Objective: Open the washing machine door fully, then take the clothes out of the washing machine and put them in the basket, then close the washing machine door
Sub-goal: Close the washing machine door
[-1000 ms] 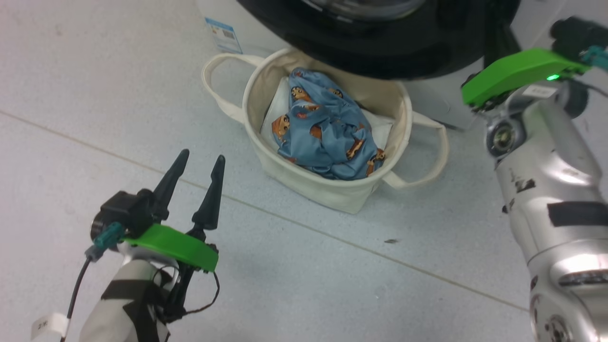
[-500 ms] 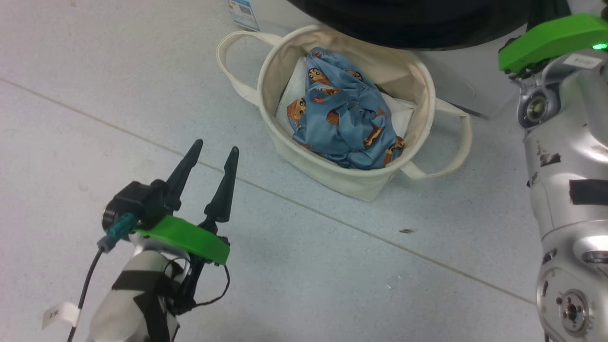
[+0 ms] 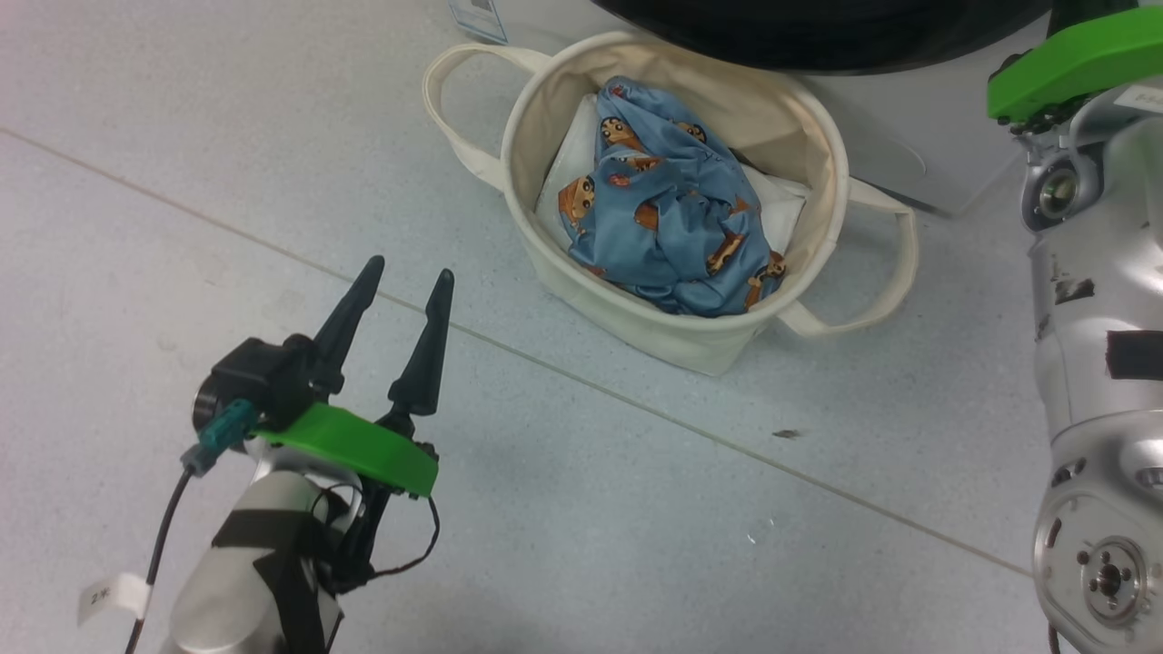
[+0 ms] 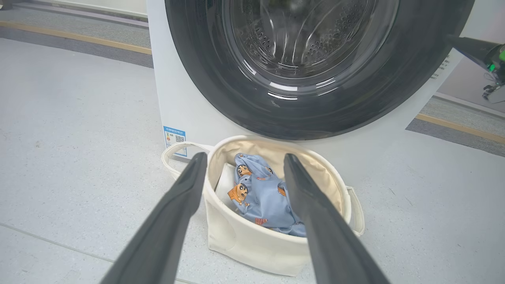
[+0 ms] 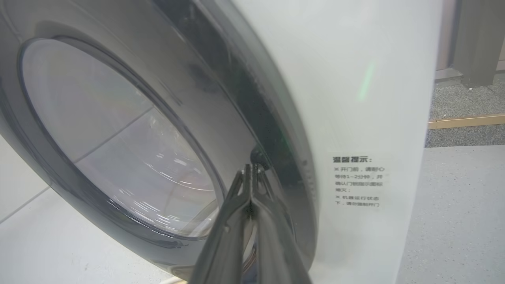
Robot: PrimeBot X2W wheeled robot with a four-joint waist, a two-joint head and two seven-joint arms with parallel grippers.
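Grey floor [image 3: 636, 509] separates basket [image 3: 627, 313] from left end effector [image 3: 409, 267].

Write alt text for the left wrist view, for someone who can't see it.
The open left gripper frames, between its two dark fingers, a cream basket holding blue cartoon-print clothes on the grey floor. Right behind it stands the white washer, its round black-rimmed glass door above the basket.
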